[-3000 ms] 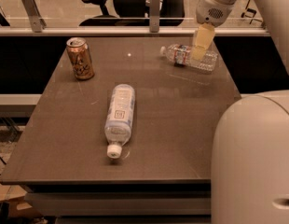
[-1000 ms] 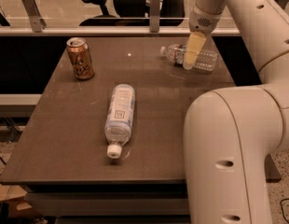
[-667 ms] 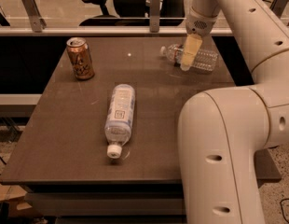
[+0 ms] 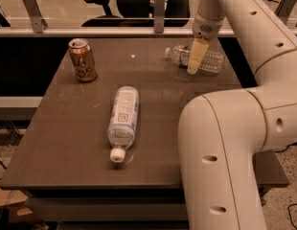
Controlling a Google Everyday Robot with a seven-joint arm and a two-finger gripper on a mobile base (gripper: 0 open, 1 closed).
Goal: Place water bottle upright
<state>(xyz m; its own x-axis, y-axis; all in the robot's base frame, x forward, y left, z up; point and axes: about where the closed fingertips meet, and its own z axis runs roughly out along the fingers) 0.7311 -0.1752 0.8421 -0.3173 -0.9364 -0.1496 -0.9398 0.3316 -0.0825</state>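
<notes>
Office-like workspace | swivel chairs (image 4: 131, 1) top centre, behind rail (image 4: 91, 31) | worktable (image 4: 62, 133) | gripper (image 4: 192, 66) upper right, at water bottle (image 4: 211, 60)

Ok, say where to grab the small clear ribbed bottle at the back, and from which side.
Grip the small clear ribbed plastic water bottle across its middle, from above: it lies on its side, white cap pointing left, so its round flanks face front and back. The pincer hangs right there.

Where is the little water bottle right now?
In the camera view, the little water bottle lies on its side near the table's far right corner, level with the can, with the claw at its middle.
</notes>
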